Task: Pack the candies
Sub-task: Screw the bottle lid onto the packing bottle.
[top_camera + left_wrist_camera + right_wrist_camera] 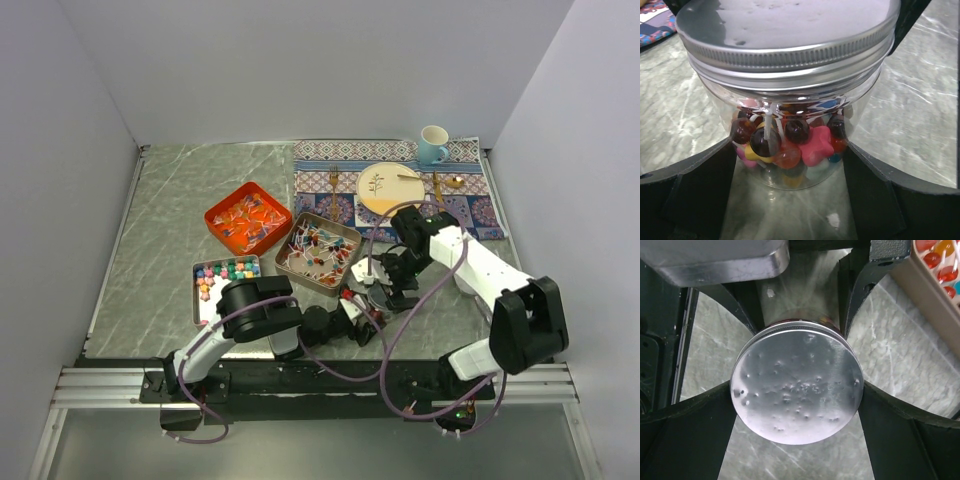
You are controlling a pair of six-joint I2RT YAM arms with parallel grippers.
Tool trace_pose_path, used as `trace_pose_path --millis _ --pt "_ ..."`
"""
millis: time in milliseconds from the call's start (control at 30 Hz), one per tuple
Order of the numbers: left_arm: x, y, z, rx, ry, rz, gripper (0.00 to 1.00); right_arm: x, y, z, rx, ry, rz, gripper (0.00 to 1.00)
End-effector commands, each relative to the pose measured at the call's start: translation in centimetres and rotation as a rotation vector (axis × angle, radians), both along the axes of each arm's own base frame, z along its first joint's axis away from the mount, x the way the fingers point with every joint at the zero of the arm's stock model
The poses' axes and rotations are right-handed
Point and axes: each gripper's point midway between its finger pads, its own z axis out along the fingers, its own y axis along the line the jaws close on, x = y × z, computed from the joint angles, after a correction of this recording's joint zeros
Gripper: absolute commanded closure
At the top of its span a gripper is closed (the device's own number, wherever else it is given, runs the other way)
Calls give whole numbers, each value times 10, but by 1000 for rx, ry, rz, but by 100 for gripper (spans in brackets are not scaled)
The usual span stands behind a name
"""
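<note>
A clear jar (790, 100) with a silver screw lid (796, 385) stands on the table, part full of candies (815, 145): round lollipops and chunky pink and yellow pieces. My left gripper (791, 152) holds the jar's body from the side, both fingers pressed on its wall. From above, my right gripper (797, 390) stands open around the lid, its fingers (685, 435) close beside the rim. More candies lie in the red tray (248, 215), the brown tin (318, 250) and the silver tin (225, 272).
A patterned placemat (400, 180) at the back right carries a plate (388, 186), a blue mug (432, 145) and cutlery. The brown tin's edge (927, 290) lies close to the jar. Both arms meet near the table's front middle.
</note>
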Motion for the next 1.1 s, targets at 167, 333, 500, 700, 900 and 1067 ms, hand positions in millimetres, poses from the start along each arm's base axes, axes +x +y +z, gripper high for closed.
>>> trace_pose_path --millis 167,333,500,700,900,1067 --pt "-18 27 -57 77 173 7 99 -41 -48 -3 -141 105 -205 0" --pt "-14 28 -59 84 175 34 99 -50 -61 -3 -165 112 -265 0" --pt "-22 26 -56 81 167 -11 99 -51 -79 14 -156 101 -392 0" --pt "-26 24 -58 93 172 -31 99 3 -81 80 10 -17 -594 68" --pt "-28 23 -59 99 175 -43 99 29 -16 125 207 90 -629 100" --pt "-26 24 -58 100 163 -33 99 18 21 106 174 150 -523 100"
